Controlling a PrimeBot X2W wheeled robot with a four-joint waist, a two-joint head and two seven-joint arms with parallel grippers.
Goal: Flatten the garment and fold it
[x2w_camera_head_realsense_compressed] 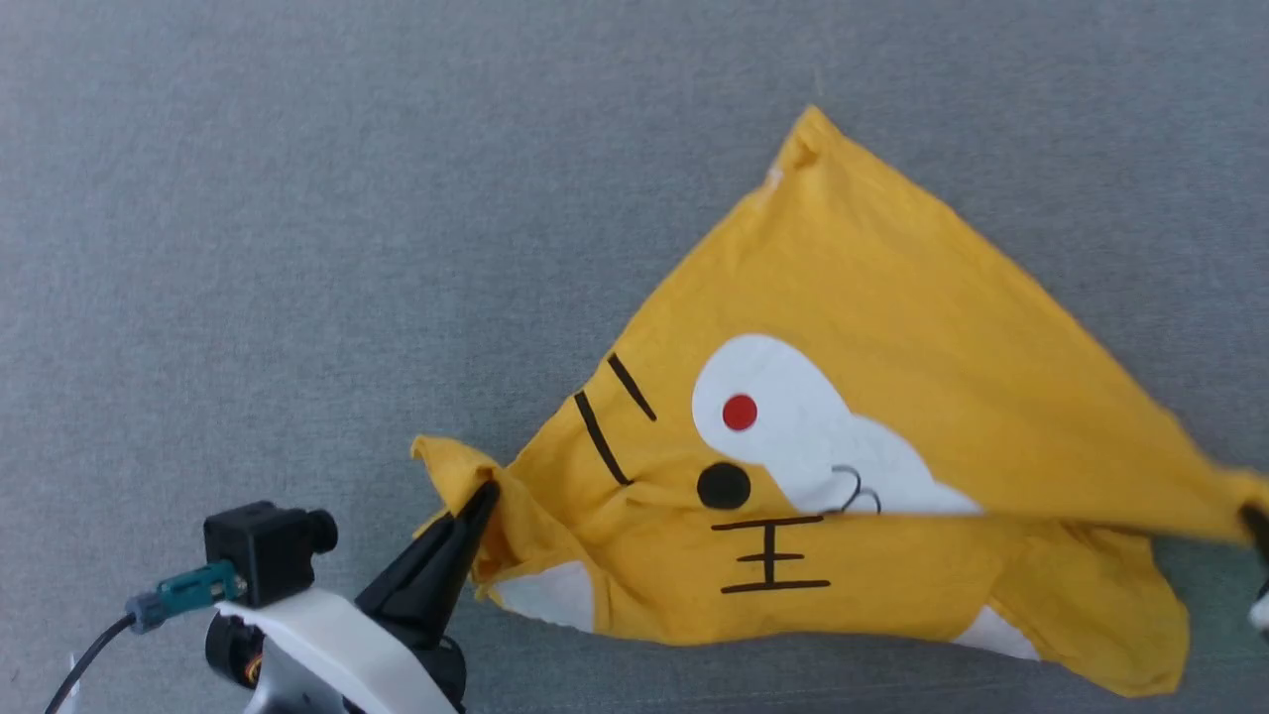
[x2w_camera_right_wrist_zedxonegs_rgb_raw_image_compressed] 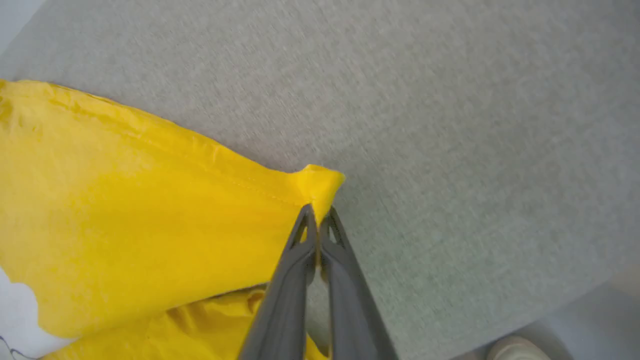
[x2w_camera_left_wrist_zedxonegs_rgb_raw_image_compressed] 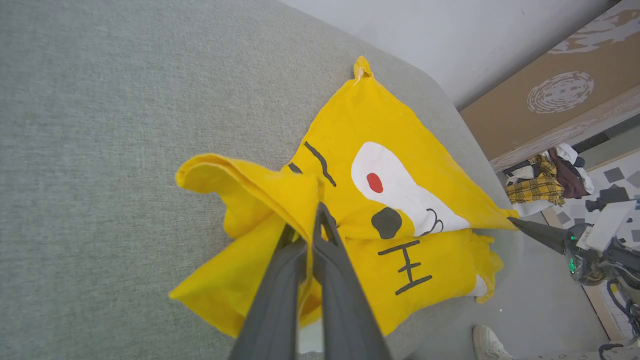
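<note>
The bright yellow garment (x2w_camera_head_realsense_compressed: 872,327) lies on the grey cloth surface (x2w_camera_head_realsense_compressed: 297,198), pulled into a rough triangle with its far corner pointing away. Its white patch with a red dot (x2w_camera_head_realsense_compressed: 740,413) and black stripe marks face up. My left gripper (x2w_camera_head_realsense_compressed: 486,493) is shut on the garment's near left corner, which hangs lifted and bunched (x2w_camera_left_wrist_zedxonegs_rgb_raw_image_compressed: 250,190). My right gripper (x2w_camera_head_realsense_compressed: 1257,521) is at the right edge, shut on the opposite corner (x2w_camera_right_wrist_zedxonegs_rgb_raw_image_compressed: 320,185). The lower layer sags in folds between the two grippers. In the left wrist view the right gripper (x2w_camera_left_wrist_zedxonegs_rgb_raw_image_compressed: 515,222) holds the cloth taut.
The grey padded surface extends far to the left and behind the garment. A person's white shoe (x2w_camera_left_wrist_zedxonegs_rgb_raw_image_compressed: 487,342) stands on the floor by the surface's edge. A pile of clothes (x2w_camera_left_wrist_zedxonegs_rgb_raw_image_compressed: 545,182) and a cardboard box (x2w_camera_left_wrist_zedxonegs_rgb_raw_image_compressed: 550,95) sit beyond it.
</note>
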